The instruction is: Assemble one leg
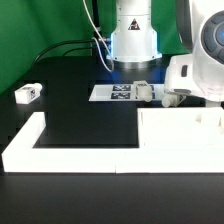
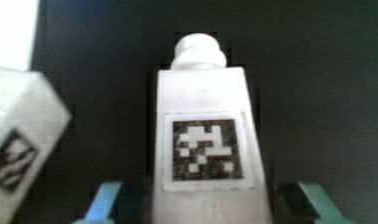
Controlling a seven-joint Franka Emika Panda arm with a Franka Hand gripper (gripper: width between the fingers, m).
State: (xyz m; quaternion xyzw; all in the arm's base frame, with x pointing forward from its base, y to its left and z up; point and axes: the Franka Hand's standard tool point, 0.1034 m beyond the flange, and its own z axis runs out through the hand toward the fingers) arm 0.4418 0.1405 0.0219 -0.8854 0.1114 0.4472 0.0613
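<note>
We reckon the leg (image 2: 207, 120) is light, rigid, slick; pinch flat sides approx mid-shaft. The fingers (image 2: 108, 203) are closed on it, gripping it.

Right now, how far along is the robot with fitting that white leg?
Barely begun. Done: nothing looks joined; the white leg is gripped, its screw tip bare. In hand: the gripper has just closed, its fingers gripping the leg from either side. Left, I'd guess: carry the leg to the large white panel and screw it in.
</note>
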